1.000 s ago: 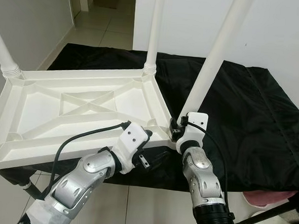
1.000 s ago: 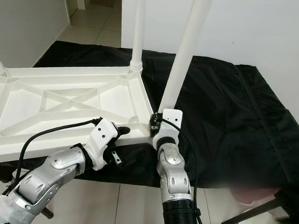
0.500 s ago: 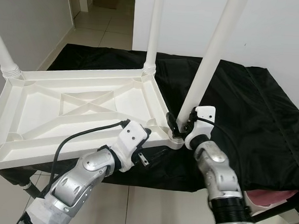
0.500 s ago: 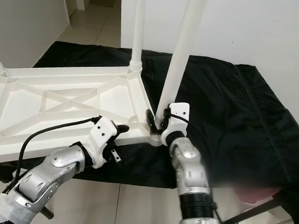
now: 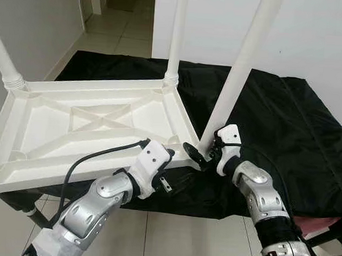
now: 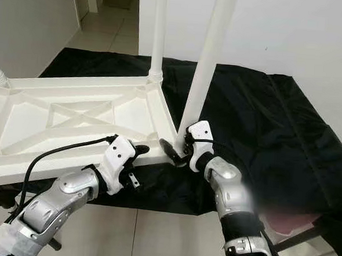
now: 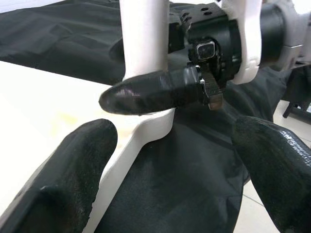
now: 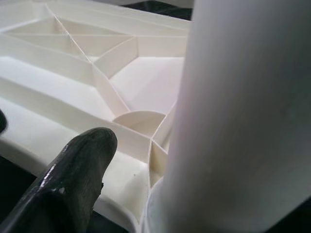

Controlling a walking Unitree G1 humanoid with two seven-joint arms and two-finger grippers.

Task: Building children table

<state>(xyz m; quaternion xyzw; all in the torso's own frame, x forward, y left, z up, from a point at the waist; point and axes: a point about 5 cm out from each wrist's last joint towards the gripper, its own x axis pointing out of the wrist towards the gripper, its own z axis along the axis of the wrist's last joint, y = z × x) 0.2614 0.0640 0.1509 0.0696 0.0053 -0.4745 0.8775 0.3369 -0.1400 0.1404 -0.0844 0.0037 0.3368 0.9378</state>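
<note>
Swung outward since the earlier frame, my right gripper (image 5: 199,153) straddles the near-corner leg (image 5: 234,91) of the upturned table (image 5: 96,123), fingers spread. Left gripper (image 5: 170,153) open at the rim. Sideways push could unseat the leg.

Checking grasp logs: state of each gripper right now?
Left gripper: open, fingers spread beside the tabletop edge, holding nothing.
Right gripper: around the base of the white leg; grip cannot be told.
</note>
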